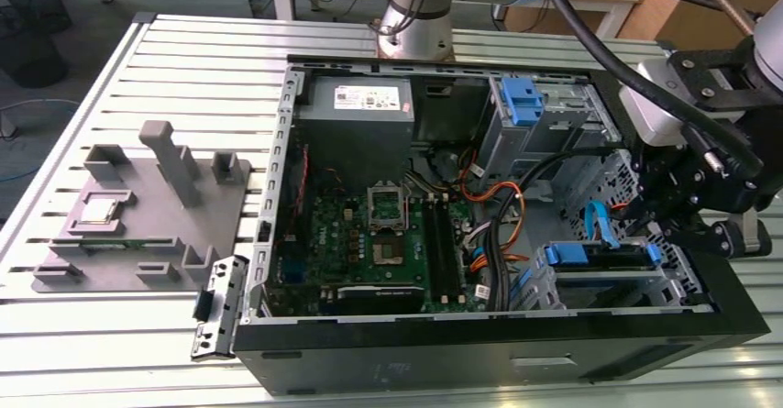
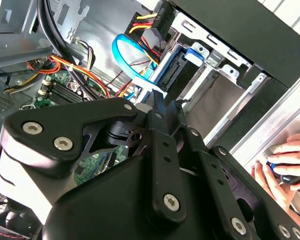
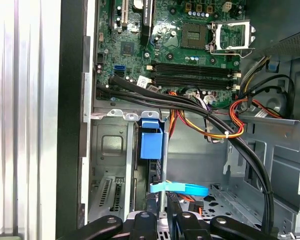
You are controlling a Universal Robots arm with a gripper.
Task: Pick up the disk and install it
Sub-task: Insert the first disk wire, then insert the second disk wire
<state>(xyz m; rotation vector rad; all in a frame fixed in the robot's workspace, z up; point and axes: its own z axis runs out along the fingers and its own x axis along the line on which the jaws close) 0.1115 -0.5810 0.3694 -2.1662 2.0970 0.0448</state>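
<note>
My jaws are part open. They are close to the one disk point(image 1: 597, 255) point(image 3: 151, 144), which sits in the drive cage of the computer case point(image 1: 490, 362). One light-blue cable point(image 3: 180, 188) passes beside it. One white sticker point(image 1: 369, 97), not readable, is on the power-supply box point(image 1: 315, 105) at the case's far end.

Single robot arm point(image 1: 423, 9) rises from its base, then reaches across to the exterior view's right. Its white wrist point(image 1: 655, 110) bends downward. The black gripper point(image 1: 661, 225) hangs below the wrist, pointing steeply down. Both wrist views show the gripper point(image 2: 162, 107) point(image 3: 170, 205) past its screw-jointed linkage bars point(image 2: 160, 165).
</note>
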